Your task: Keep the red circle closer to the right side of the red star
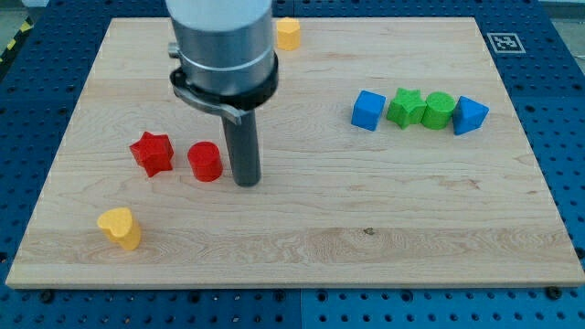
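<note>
While the rod's tip [247, 182] rests just right of the red circle [206, 161], that circle is seen left of centre, beside the red star [152, 153].
No gripper is fitted; the circle is judged light, rigid, easily slid, best pushed on its right flank.
</note>
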`<control>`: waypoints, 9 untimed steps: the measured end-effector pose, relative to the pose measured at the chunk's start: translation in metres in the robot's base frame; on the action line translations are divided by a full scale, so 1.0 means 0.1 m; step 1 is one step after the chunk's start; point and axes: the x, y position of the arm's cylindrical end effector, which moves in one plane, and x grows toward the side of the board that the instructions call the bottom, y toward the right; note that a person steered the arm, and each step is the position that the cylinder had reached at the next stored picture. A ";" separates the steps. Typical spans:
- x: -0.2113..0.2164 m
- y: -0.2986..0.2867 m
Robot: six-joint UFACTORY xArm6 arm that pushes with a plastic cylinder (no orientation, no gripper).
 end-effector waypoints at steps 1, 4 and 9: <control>-0.01 -0.02; 0.20 -0.04; -0.26 -0.24</control>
